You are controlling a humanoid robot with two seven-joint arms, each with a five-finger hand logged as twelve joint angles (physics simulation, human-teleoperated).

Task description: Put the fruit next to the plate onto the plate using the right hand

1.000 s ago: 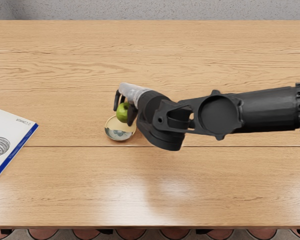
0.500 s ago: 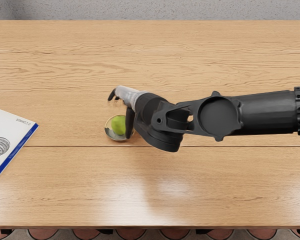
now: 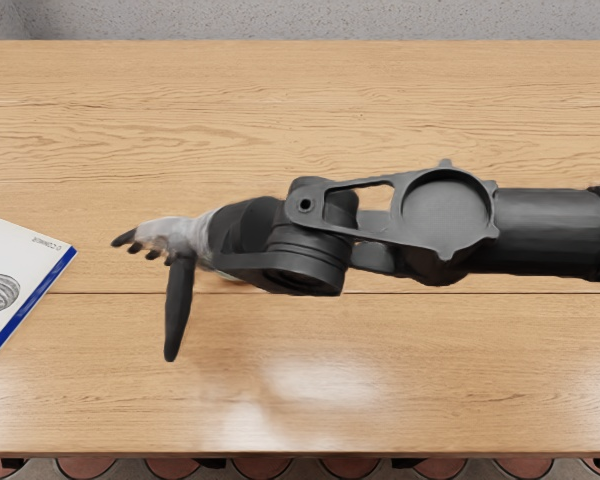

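Note:
My right arm comes in from the right edge and stretches across the middle of the table. Its hand [image 3: 158,265] is open, fingers spread flat toward the left and the thumb [image 3: 177,310] pointing down toward me, holding nothing. The small plate and the green fruit are hidden under the wrist and forearm [image 3: 280,245], so neither shows in the head view. The left arm is out of view.
A white and blue booklet [image 3: 10,280] lies at the left edge of the wooden table [image 3: 300,120]. The table's front edge runs along the bottom of the picture.
The hand let the green fruit go onto the small plate, opened, then swung left and rolled over, so the wrist now covers plate and fruit.

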